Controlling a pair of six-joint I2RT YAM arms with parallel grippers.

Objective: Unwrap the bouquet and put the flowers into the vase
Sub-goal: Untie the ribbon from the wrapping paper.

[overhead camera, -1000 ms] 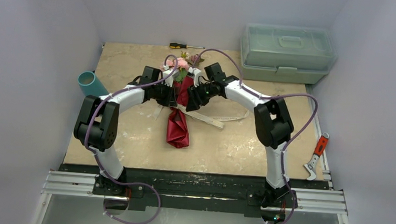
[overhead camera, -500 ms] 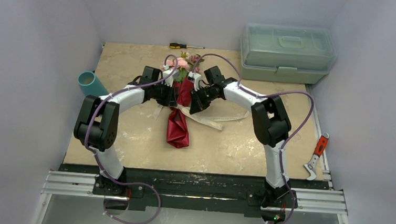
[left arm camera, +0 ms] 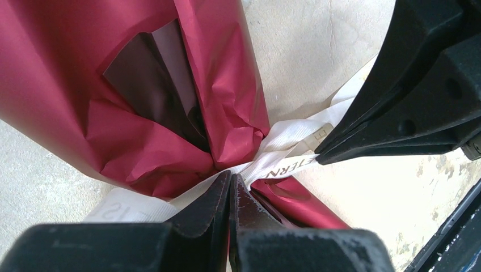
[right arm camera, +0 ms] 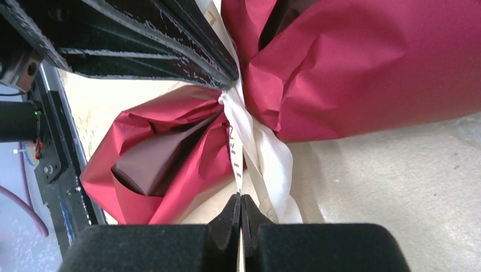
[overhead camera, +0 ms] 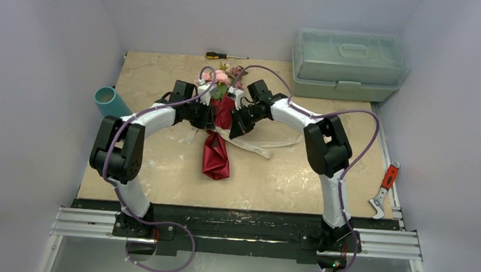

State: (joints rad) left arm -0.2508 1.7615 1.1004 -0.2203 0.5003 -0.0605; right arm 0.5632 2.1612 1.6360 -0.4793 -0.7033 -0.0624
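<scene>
Pinching the ribbon (left arm camera: 289, 135) — printed "TERN" — are left fingers (left arm camera: 211, 195) and right fingers (right arm camera: 230, 218).

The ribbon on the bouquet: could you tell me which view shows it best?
Right wrist view: the ribbon runs down mid-frame, cinching the paper and entering the shut right gripper. The left wrist view shows a shorter stretch, partly hidden. The top view shows only thin pale tails.
</scene>
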